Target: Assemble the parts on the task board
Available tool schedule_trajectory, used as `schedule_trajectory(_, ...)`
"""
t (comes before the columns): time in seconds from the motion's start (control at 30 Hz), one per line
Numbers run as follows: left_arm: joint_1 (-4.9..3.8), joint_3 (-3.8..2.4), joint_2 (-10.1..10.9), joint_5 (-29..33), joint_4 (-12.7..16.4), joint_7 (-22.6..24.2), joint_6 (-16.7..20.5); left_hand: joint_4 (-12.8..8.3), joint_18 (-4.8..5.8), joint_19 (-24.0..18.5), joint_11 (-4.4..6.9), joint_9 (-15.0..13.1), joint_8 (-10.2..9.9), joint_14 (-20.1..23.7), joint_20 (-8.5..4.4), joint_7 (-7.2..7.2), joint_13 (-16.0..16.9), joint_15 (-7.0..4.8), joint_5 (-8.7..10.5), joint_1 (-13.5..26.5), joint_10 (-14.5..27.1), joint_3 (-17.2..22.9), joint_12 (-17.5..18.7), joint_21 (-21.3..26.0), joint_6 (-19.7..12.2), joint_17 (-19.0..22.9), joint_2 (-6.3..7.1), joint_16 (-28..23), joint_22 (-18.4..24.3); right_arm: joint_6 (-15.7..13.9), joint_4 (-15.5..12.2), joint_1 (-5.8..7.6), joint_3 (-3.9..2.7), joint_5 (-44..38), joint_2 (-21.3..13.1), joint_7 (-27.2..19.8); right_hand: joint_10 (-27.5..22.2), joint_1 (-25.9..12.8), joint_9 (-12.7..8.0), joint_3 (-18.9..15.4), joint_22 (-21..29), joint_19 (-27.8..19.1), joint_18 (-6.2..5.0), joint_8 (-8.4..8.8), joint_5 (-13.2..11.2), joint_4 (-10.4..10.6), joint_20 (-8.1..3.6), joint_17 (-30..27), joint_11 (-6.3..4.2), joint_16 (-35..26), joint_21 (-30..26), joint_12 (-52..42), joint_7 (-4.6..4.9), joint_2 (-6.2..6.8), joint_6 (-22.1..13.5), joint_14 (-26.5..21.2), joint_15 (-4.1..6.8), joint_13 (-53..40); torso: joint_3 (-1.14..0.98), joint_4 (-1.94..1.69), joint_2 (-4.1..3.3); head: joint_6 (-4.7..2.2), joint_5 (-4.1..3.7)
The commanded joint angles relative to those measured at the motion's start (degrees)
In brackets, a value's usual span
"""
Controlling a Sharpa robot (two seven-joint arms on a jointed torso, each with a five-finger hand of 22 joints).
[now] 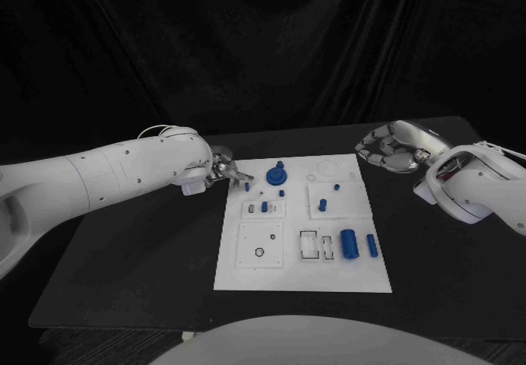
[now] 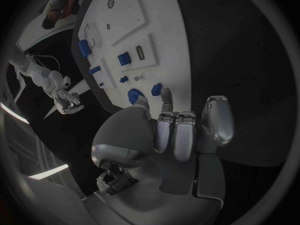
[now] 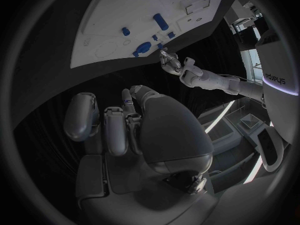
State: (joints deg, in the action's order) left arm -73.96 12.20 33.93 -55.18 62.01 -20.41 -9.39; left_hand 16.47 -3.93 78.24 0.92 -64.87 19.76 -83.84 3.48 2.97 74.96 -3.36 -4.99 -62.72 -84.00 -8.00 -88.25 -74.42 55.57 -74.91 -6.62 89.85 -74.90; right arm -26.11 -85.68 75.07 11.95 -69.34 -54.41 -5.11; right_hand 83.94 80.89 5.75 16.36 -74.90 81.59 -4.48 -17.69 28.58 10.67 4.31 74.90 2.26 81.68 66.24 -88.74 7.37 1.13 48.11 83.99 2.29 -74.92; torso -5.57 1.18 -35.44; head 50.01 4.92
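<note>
The white task board (image 1: 302,262) lies in the middle of the black table. On it are a round blue part (image 1: 277,177), small blue pegs (image 1: 322,204) and two blue cylinders (image 1: 350,243) near its right edge. My left hand (image 1: 225,171) hovers at the board's far left corner, holding nothing, its fingertips (image 2: 166,100) close to a small blue peg (image 2: 156,90) at the board's edge. The round blue part (image 2: 134,96) sits just beyond that. My right hand (image 1: 389,148) hangs off the board's far right corner with its fingers (image 3: 115,130) curled in on nothing.
Bare black table (image 1: 131,258) surrounds the board on all sides. The board (image 3: 119,20) has several square recessed plates and two open slots (image 1: 318,245) beside the cylinders. A dark curtain closes off the back.
</note>
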Motion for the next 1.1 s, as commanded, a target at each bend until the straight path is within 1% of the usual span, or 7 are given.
schedule_trajectory(0.03,0.15,-0.05,-0.54,-0.34,-0.32,1.24,-0.86,-0.58,-0.01,-0.37,-0.35,0.26,-0.54,-6.16,0.06,-0.03,13.61,0.45,-1.38,-1.38,-4.35,0.37,0.14,0.42,-0.21,-15.09,-0.01,0.15,-9.85,0.33,-0.02,-0.13,-0.05,-0.08,-0.02,0.52,3.60,0.16,0.10,0.16,-8.06,-0.33,-0.54,-0.18,0.28,-0.08,-0.04,0.98,0.17,-0.23,-0.16,0.34,-0.04,-0.16,0.37,3.00,-0.48,-11.01,0.00,0.00,0.02,-0.01,-0.08)
schedule_trajectory(0.07,0.16,-0.05,-0.63,-0.34,-0.38,1.27,-0.91,-0.62,-0.01,-0.38,-0.35,0.29,-0.60,-6.16,0.07,-0.03,13.60,0.45,-1.59,-1.53,-4.34,0.42,0.15,0.43,-0.21,-15.09,-0.02,0.15,-9.85,0.32,-0.03,-0.13,-0.05,-0.08,-0.03,0.52,3.60,0.16,0.10,0.16,-8.06,-0.33,-0.54,-0.18,0.28,-0.08,-0.04,0.98,0.17,-0.23,-0.16,0.34,-0.04,-0.16,0.37,3.00,-0.48,-11.01,0.00,-0.01,0.01,-0.01,-0.09)
schedule_trajectory(0.1,0.17,-0.05,-0.74,-0.34,-0.46,1.32,-0.96,-0.77,-0.04,-0.47,-0.36,0.42,-0.90,-6.16,0.09,-0.02,13.54,0.47,-2.54,-2.23,-4.26,0.59,0.24,0.53,-0.18,-15.09,-0.04,0.15,-9.82,0.32,-0.03,-0.14,-0.05,-0.08,-0.05,0.52,3.60,0.16,0.10,0.16,-8.06,-0.33,-0.54,-0.18,0.28,-0.08,-0.04,0.98,0.17,-0.23,-0.16,0.34,-0.04,-0.16,0.37,3.00,-0.48,-11.01,0.00,-0.02,0.01,-0.01,-0.11)
schedule_trajectory(0.27,0.23,-0.05,-1.34,-0.34,-0.96,1.61,-1.14,-0.83,-0.08,-0.60,-0.38,0.54,-1.21,-6.16,0.12,0.02,13.45,0.48,-3.13,-2.69,-4.16,0.69,0.36,0.70,-0.25,-15.09,-0.04,0.15,-9.77,0.30,-0.07,-0.14,-0.05,-0.08,-0.13,0.53,3.60,0.16,0.10,0.16,-8.06,-0.33,-0.54,-0.18,0.28,-0.08,-0.04,0.98,0.17,-0.23,-0.16,0.34,-0.04,-0.16,0.37,3.00,-0.48,-11.01,-0.01,0.01,0.04,-0.01,-0.12)
schedule_trajectory(0.63,0.45,-0.05,-2.25,-0.34,-1.84,1.66,-1.71,-1.34,-0.10,-0.74,-0.44,1.17,-2.58,-6.16,0.21,0.06,13.43,0.56,-7.04,-5.06,-4.10,1.40,0.41,0.81,-0.01,-15.09,0.01,0.15,-9.74,0.35,-0.18,-0.14,-0.05,-0.08,-0.21,0.60,3.60,0.16,0.10,0.16,-8.06,-0.33,-0.54,-0.18,0.28,-0.08,-0.04,0.98,0.17,-0.23,-0.16,0.34,-0.04,-0.16,0.37,3.00,-0.48,-11.01,0.00,0.04,0.01,-0.01,-0.03)
schedule_trajectory(0.97,0.67,-0.05,-2.78,-0.33,-2.57,1.88,-2.01,-1.65,-0.15,-0.91,-0.39,1.34,-3.04,-6.16,0.21,-0.02,13.34,0.54,-8.77,-6.07,-3.98,1.87,0.54,1.00,0.12,-15.09,-0.01,0.15,-9.68,0.38,-0.29,-0.14,-0.05,-0.08,-0.31,0.65,3.60,0.16,0.10,0.16,-8.06,-0.33,-0.54,-0.18,0.28,-0.08,-0.04,0.98,0.17,-0.23,-0.16,0.34,-0.04,-0.16,0.37,3.00,-0.48,-11.01,0.01,0.01,-0.01,-0.01,-0.12)
schedule_trajectory(1.1,0.73,-0.06,-2.86,-0.33,-2.75,2.01,-1.95,-2.07,-0.19,-1.05,-0.32,1.47,-3.50,-6.16,0.18,-0.12,13.30,0.47,-10.86,-7.22,-3.91,2.57,0.62,1.15,0.19,-15.09,-0.05,0.15,-9.64,0.39,-0.33,-0.14,-0.05,-0.08,-0.38,0.67,3.60,0.16,0.10,0.16,-8.06,-0.33,-0.54,-0.18,0.28,-0.08,-0.04,0.98,0.17,-0.23,-0.16,0.34,-0.04,-0.16,0.37,3.00,-0.48,-11.01,0.04,0.01,-0.01,-0.01,-0.10)
